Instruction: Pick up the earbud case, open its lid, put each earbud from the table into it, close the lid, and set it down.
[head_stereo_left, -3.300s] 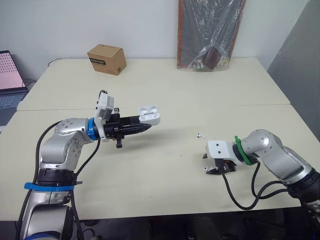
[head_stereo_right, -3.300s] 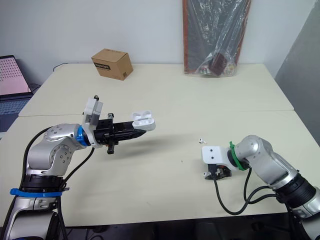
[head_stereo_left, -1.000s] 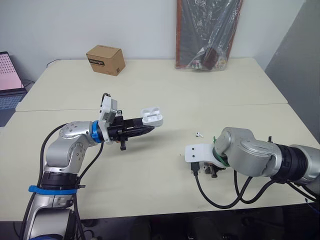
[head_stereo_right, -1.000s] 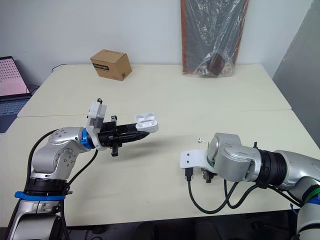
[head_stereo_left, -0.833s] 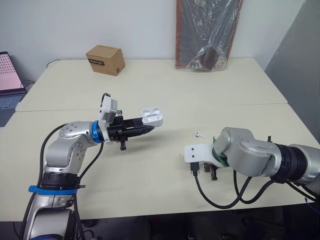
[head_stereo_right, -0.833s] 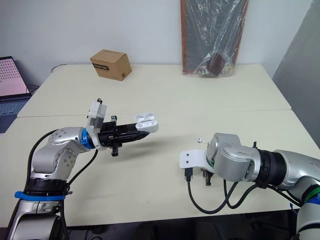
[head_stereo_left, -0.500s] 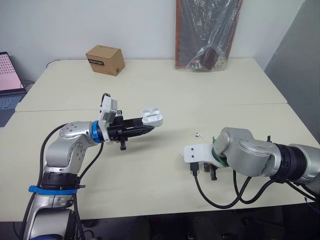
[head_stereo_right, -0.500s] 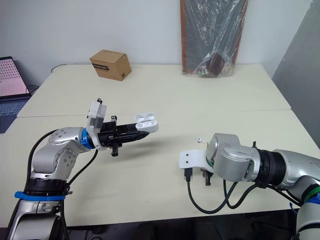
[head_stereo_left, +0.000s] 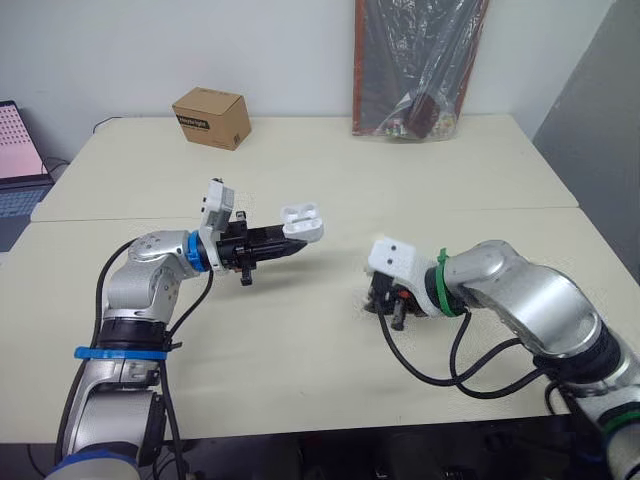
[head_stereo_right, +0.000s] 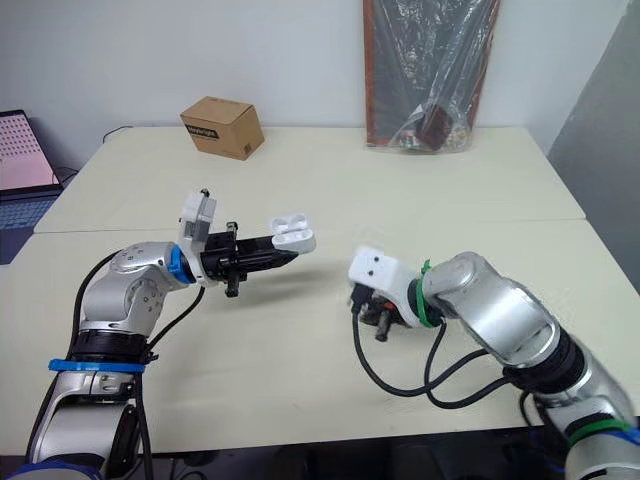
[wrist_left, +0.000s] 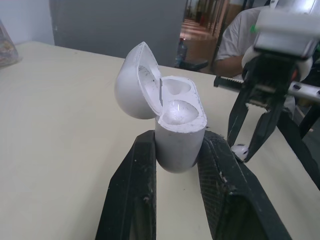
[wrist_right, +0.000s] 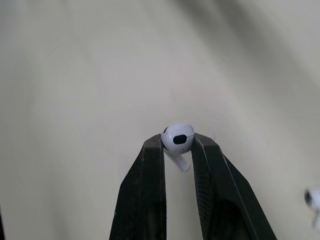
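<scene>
Travel toward the robot's left is what the coming move is hinging on. The right claw (wrist_right: 177, 144) is pinching one earbud (wrist_right: 178, 138) by its round head, stem dangling below the tips, and hovering just above the bench (head_stereo_left: 300, 360). The earbud case (wrist_left: 176, 125) is sitting near it on that side, clamped at the tip of the left claw (head_stereo_left: 298, 246), which is holding it clear of the bench and reaching level toward the right arm. Its lid (wrist_left: 134, 82) is hanging open, tipped away from the right claw, and its mouth seems to be facing up, so the stem is probably needing to go in from above. A second earbud (wrist_right: 312, 198) is lying on the pale bench close by. A cardboard box (head_stereo_left: 211, 118) and a plastic-wrapped bundle (head_stereo_left: 420, 65) are resting at the far edge against a white wall.
</scene>
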